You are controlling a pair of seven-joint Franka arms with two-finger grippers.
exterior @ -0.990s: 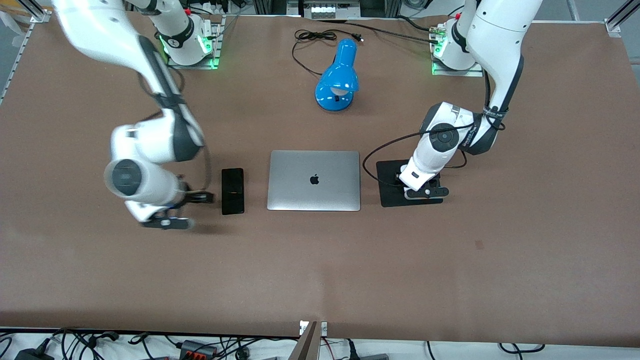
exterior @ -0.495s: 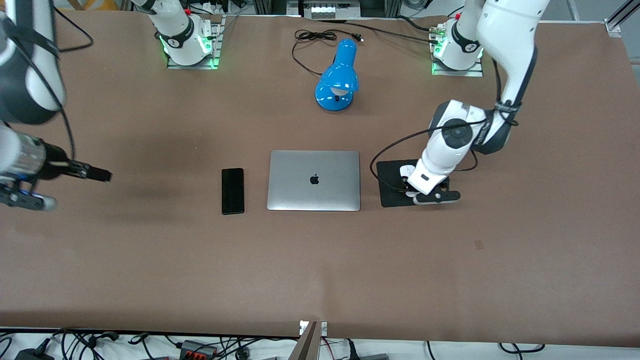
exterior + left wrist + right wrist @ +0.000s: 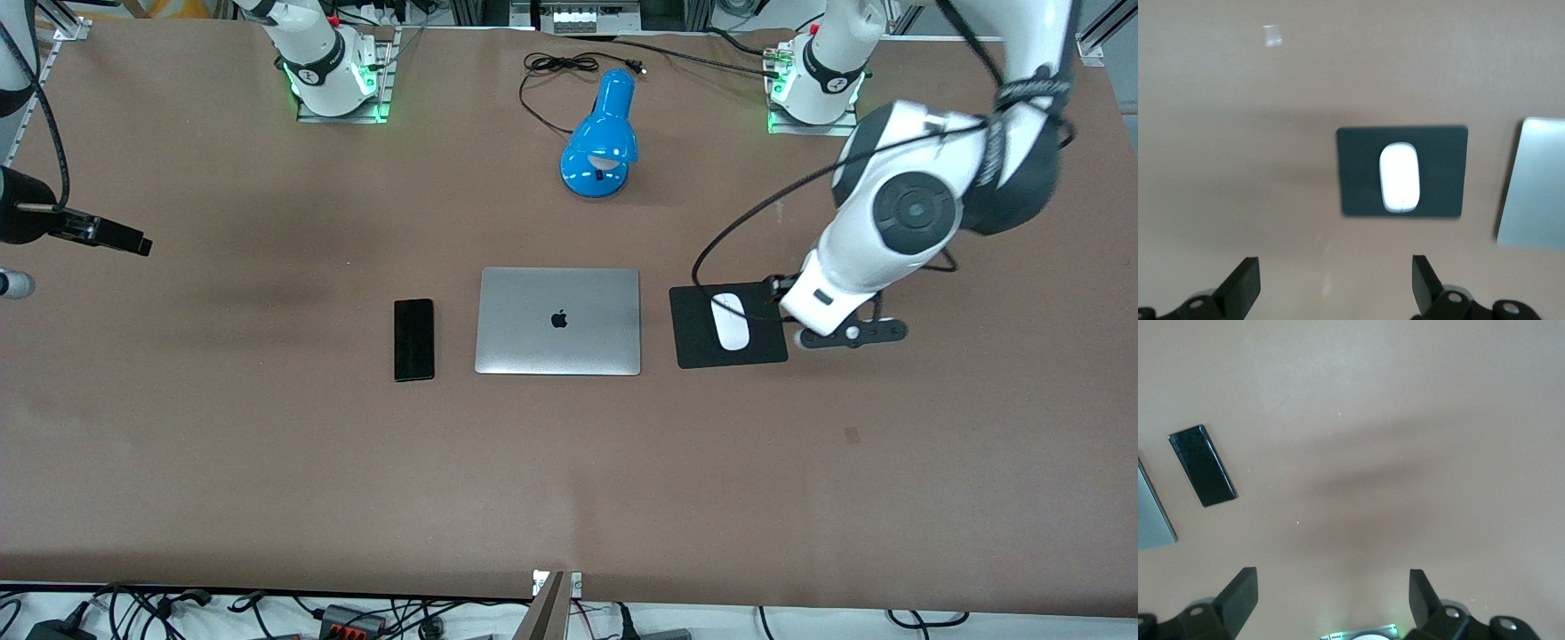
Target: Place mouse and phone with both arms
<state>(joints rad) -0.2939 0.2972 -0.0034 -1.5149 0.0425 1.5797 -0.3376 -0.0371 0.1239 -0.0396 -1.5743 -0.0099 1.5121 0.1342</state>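
Observation:
The white mouse (image 3: pixel 731 322) lies on the black pad (image 3: pixel 689 342), beside the laptop toward the left arm's end; it also shows in the left wrist view (image 3: pixel 1399 177). My left gripper (image 3: pixel 778 289) (image 3: pixel 1336 287) is open and empty, up over the pad's edge toward the left arm's end. The black phone (image 3: pixel 414 340) lies flat on the table beside the laptop, toward the right arm's end; it also shows in the right wrist view (image 3: pixel 1203 465). My right gripper (image 3: pixel 124 240) (image 3: pixel 1331 600) is open and empty, raised over the right arm's end of the table, well away from the phone.
A closed silver laptop (image 3: pixel 558 321) lies between the phone and the pad. A blue desk lamp (image 3: pixel 600 142) with a black cable (image 3: pixel 560 67) stands farther from the camera than the laptop.
The right gripper has left the phone's side and swung up toward its end of the table. The left gripper has risen off the mouse, which now lies uncovered on the pad.

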